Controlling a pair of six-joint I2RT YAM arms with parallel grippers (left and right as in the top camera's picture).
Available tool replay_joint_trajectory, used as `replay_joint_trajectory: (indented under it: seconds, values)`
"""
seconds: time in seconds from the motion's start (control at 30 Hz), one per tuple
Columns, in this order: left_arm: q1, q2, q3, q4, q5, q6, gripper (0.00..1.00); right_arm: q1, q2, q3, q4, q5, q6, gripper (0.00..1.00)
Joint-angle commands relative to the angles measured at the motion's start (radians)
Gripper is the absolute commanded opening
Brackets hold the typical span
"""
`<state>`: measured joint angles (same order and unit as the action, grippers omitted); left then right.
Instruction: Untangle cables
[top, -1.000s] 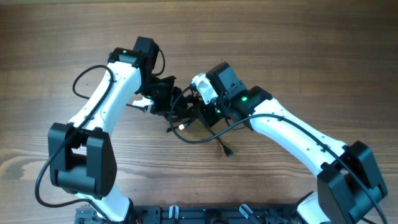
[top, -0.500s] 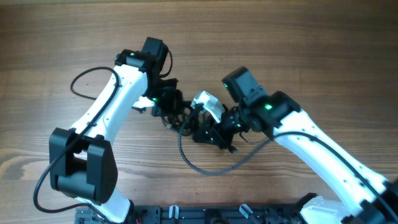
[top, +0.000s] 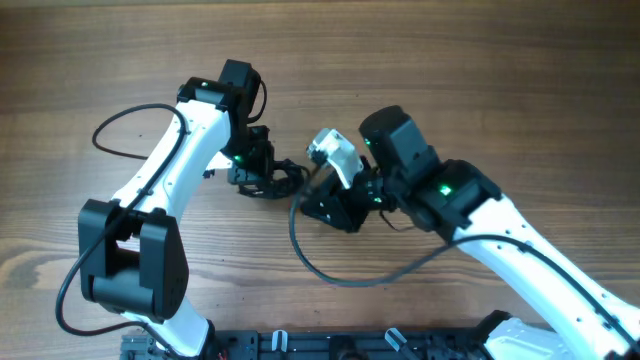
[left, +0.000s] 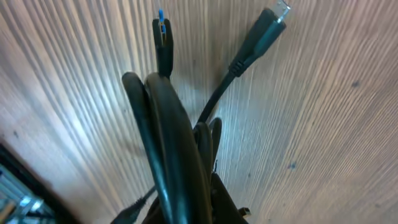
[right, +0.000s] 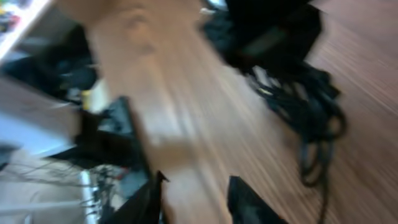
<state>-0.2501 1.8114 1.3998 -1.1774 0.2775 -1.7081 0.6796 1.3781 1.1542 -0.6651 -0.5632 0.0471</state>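
Note:
The cables (top: 287, 178) are a small black tangle hanging from my left gripper (top: 263, 176), which is shut on them. In the left wrist view the cables (left: 169, 118) run up from the gripper (left: 202, 214) as thick dark loops. Two plug ends lie over the wood, one with a blue tip (left: 162, 32) and one with a clear tip (left: 266, 28). My right gripper (top: 308, 206) is just right of the tangle and open. In the blurred right wrist view only bare wood shows between its fingers (right: 199, 190), and the cables (right: 311, 118) lie further ahead, apart from them.
Each arm's own thick black wire loops out over the wooden table (top: 480, 80): one loop on the left (top: 110, 135) and one in front of the right arm (top: 335, 277). A dark rail (top: 300, 345) runs along the near edge.
My right gripper has gone from shut to open and has risen higher above the table. My left gripper has drawn the cables a little to the left.

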Motion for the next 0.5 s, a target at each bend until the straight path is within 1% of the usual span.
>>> replay_joint_trajectory:
  seconds: [0.0,0.07,0.13,0.2,0.33,0.43,0.47]
  values:
    - [0.000,0.005,0.006,-0.001,0.201,0.022,0.04,0.008,0.111,0.011,-0.029,0.178,-0.040,0.51]
    - [0.000,0.005,0.006,-0.001,0.266,0.029,0.04,0.008,0.188,0.011,-0.031,0.182,-0.053,0.52]
    - [0.000,0.005,0.006,-0.001,0.276,0.029,0.04,0.008,0.231,0.011,-0.031,0.190,-0.080,0.52]
    - [0.000,0.005,0.006,-0.001,0.276,0.029,0.04,0.008,0.267,0.011,-0.028,0.244,-0.077,0.52]
    - [0.000,0.005,0.006,0.003,0.280,0.029,0.04,0.008,0.283,0.011,-0.015,0.251,-0.095,0.52]
    - [0.000,0.005,0.006,0.003,0.307,0.034,0.04,0.008,0.283,0.011,0.045,0.275,-0.099,0.54]
    - [0.000,0.005,0.006,0.004,0.310,0.052,0.04,0.008,0.283,0.011,0.068,0.304,-0.098,0.55]
